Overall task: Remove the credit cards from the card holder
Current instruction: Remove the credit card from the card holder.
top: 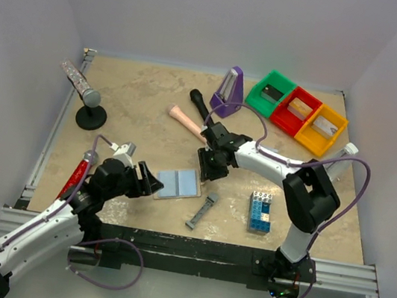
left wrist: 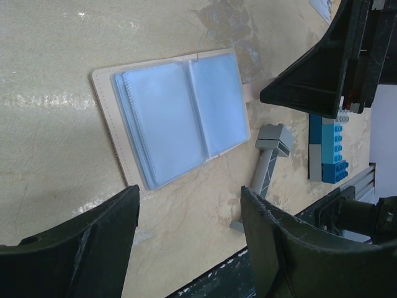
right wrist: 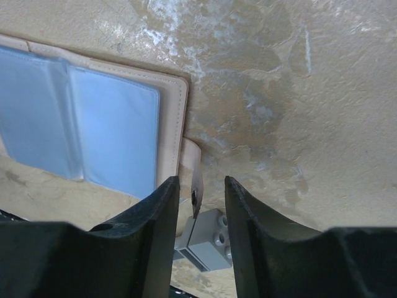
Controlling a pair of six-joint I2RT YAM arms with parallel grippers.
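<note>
The left arm [top: 38,233] and right arm [top: 268,160] wear white shells over black joints, each trailed by a purple cable [top: 366,183], ending in scuffed matte-black fingers [right wrist: 155,223].

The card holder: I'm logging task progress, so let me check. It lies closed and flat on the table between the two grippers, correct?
No. The card holder lies open, not closed: the left wrist view shows its two light-blue panels spread side by side. It does lie flat on the table between the left gripper and right gripper.
</note>
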